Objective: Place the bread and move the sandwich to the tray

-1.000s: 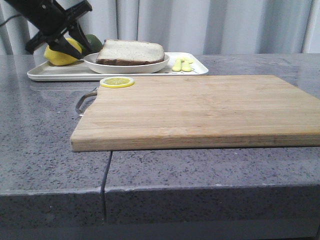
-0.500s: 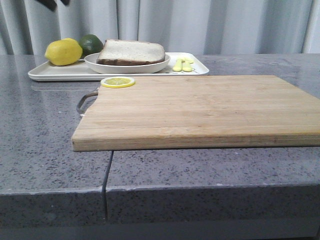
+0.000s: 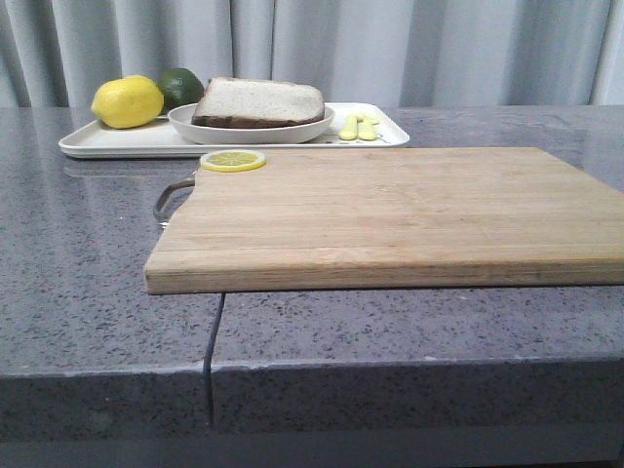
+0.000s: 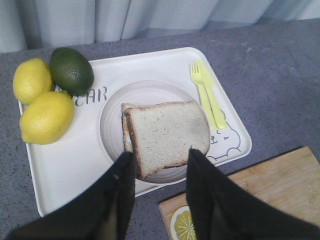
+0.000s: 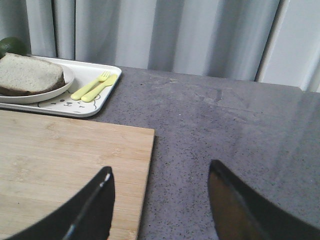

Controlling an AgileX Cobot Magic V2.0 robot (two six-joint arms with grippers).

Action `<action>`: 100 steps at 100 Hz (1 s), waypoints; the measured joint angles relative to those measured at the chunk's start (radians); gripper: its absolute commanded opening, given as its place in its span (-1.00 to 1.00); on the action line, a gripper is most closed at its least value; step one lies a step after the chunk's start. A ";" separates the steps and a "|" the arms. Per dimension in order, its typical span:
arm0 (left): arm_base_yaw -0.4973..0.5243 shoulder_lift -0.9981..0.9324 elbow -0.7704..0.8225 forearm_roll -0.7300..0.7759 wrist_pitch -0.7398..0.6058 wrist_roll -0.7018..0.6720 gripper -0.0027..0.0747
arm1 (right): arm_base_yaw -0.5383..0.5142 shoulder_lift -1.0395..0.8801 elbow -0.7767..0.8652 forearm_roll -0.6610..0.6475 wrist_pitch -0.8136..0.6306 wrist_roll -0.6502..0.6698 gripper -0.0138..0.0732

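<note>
From the front, the sandwich (image 3: 259,101) is seen on its plate (image 3: 251,132) on the tray (image 3: 127,142), behind the board (image 3: 390,214); no gripper is seen there. In the left wrist view, the left gripper (image 4: 160,175) is held part open and empty above the sandwich's (image 4: 167,134) near edge (the plate (image 4: 112,122) lies mid-tray (image 4: 65,165)). In the right wrist view, the right gripper (image 5: 160,200) is spread open, empty, over the board's (image 5: 65,165) corner, well apart from the sandwich (image 5: 27,75).
</note>
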 measured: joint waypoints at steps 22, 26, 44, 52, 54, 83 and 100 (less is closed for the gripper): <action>-0.070 -0.191 0.170 0.107 -0.042 0.002 -0.33 | 0.000 0.000 0.000 0.000 0.000 0.000 0.30; -0.078 -0.239 0.231 0.114 -0.067 0.002 -0.33 | 0.000 0.000 0.000 0.000 0.000 0.000 0.30; -0.103 -0.473 0.569 0.126 -0.251 0.002 -0.33 | 0.000 0.000 0.000 0.000 -0.001 0.000 0.30; -0.103 -0.596 0.757 0.129 -0.357 0.002 -0.33 | 0.000 0.000 0.000 0.000 -0.001 0.000 0.30; -0.103 -0.626 0.805 0.129 -0.387 0.002 -0.33 | 0.000 0.000 0.000 0.000 -0.002 0.000 0.30; -0.103 -1.003 1.390 0.135 -0.739 0.004 -0.33 | 0.000 0.000 0.000 0.000 -0.007 0.000 0.30; -0.103 -1.186 1.664 0.124 -0.909 0.004 -0.33 | 0.000 0.000 0.000 0.000 -0.008 0.000 0.30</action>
